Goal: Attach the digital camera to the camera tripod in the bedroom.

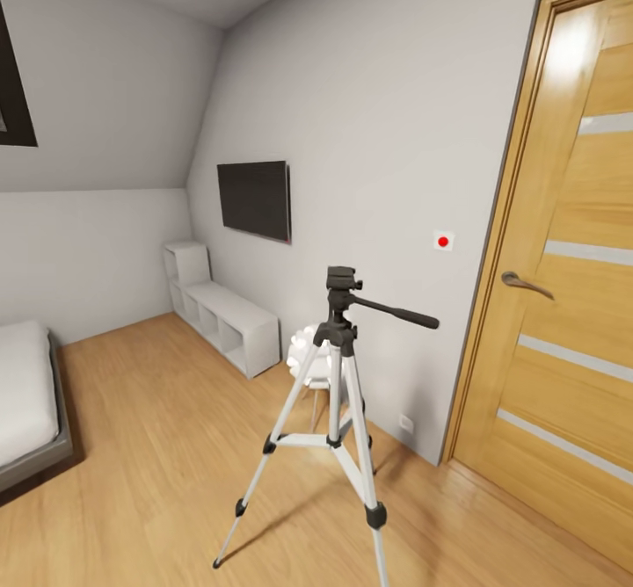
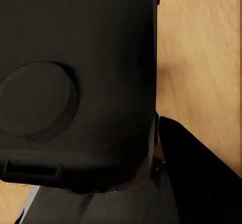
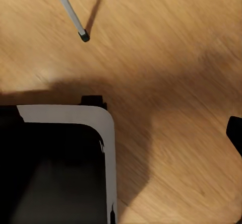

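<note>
At the far left of the head view the grey bed [image 1: 31,429] with its white mattress lies against the wall in the bedroom, and past it a low white shelf unit [image 1: 224,315] runs along the far wall under the wall TV [image 1: 255,199]. In the middle stands the camera tripod [image 1: 338,411] on the wood floor [image 1: 158,446], upright on 3 silver legs, its black head bare and the pan handle pointing right. Behind it sits a small white object, too hidden to name. Right of that is a wall switch [image 1: 443,241] with a red dot, then the wooden door [image 1: 571,262], closed.

The digital camera cannot be made out. The left wrist view has a dark body with a round ribbed disc close up; I cannot tell what it is. The right wrist view looks down on floor and 1 tripod foot [image 3: 83,34].

Whether either tool is released or clenched cannot be told. By my judgement the robot has reached the tripod, but mounting is not yet done.
</note>
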